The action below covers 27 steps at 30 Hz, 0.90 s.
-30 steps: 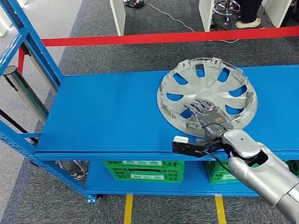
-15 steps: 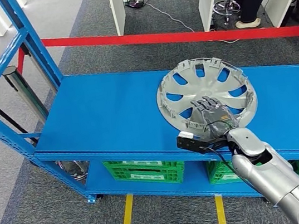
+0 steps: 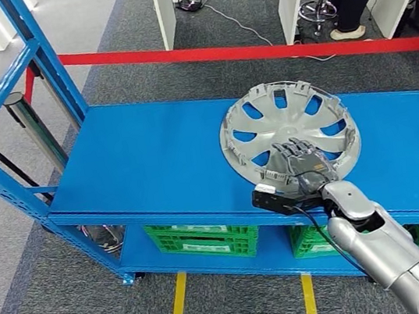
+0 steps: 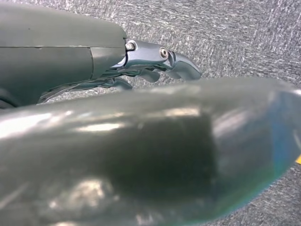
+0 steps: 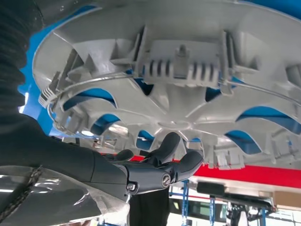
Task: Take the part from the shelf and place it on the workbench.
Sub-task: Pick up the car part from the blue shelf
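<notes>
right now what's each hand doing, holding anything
Left hand: holds nothing, fingers curled in over the floor.
Right hand: on the near part of the hubcap; a grip cannot be told.

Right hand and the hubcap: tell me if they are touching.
Cannot tell. In the head view the right hand overlaps the near rim of the hubcap, and the right wrist view puts its fingers against the underside, but neither shows contact or a gap plainly.

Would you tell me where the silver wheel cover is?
In the head view, the silver wheel cover lies flat on the blue shelf, right of centre, under the right hand.
</notes>
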Tool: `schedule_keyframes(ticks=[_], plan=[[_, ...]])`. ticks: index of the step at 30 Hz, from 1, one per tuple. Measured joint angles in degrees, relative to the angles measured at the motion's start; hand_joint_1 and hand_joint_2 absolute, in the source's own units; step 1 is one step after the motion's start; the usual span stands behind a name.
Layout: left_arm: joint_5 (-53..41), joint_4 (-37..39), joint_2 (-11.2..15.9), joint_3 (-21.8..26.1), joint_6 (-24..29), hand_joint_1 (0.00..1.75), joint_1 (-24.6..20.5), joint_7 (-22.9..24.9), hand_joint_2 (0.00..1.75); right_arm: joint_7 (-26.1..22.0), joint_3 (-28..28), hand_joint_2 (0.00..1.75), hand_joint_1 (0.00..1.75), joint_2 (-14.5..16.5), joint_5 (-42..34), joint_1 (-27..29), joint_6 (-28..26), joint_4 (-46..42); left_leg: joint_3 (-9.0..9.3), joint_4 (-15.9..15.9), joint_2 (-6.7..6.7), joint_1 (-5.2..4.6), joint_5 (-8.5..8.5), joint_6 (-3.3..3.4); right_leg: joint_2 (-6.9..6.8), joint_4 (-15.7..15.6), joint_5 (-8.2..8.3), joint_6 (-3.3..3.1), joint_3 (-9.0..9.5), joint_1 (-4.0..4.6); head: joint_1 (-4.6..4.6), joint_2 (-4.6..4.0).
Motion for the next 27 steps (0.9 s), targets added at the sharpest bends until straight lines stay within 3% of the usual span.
schedule_keyframes(ticks=[19, 20, 23, 24, 27], plan=[[-0.6, 0.0, 0.0, 0.1, 0.0, 0.00, 0.0, 0.2, 0.00, -2.3, -0.9, 1.75, 0.04, 0.1, -2.7, -0.2, 1.1, 2.7, 0.02, 0.0, 0.00, 0.00, 0.01, 0.01, 0.00, 0.0, 0.03, 0.03, 0.03, 0.00, 0.01, 0.00], [-0.6, 0.0, 0.0, 0.1, 0.0, 0.00, 0.0, 0.2, 0.00, -2.4, -0.9, 1.75, 0.27, 0.1, -2.8, -0.2, 1.2, 2.8, 0.02, 0.0, 0.00, 0.00, 0.01, 0.01, 0.00, 0.0, 0.03, 0.04, 0.03, 0.00, 0.01, 0.00], [-0.6, 0.0, 0.0, 0.1, 0.0, 0.00, 0.0, 0.2, 0.00, -2.7, -0.9, 1.75, 1.39, 0.1, -3.3, -0.2, 1.5, 3.0, 0.02, 0.0, 0.00, 0.00, 0.01, 0.01, 0.00, 0.0, 0.03, 0.04, 0.04, 0.00, 0.01, 0.00], [-0.6, 0.0, 0.0, 0.1, 0.0, 0.00, 0.0, 0.2, 0.00, -2.8, -0.9, 1.75, 1.54, 0.1, -3.4, -0.2, 1.6, 3.1, 0.02, 0.0, 0.00, 0.00, 0.01, 0.01, 0.00, 0.0, 0.03, 0.04, 0.04, 0.00, 0.01, 0.00], [-0.6, 0.0, 0.1, 0.2, 0.0, 0.00, 0.0, 0.2, 0.00, -3.0, -0.9, 1.75, 1.69, 0.1, -3.7, 0.0, 2.0, 3.4, 0.01, 0.0, 0.00, 0.00, 0.01, 0.01, -0.01, 0.0, 0.04, 0.04, 0.03, 0.00, 0.00, 0.00]])
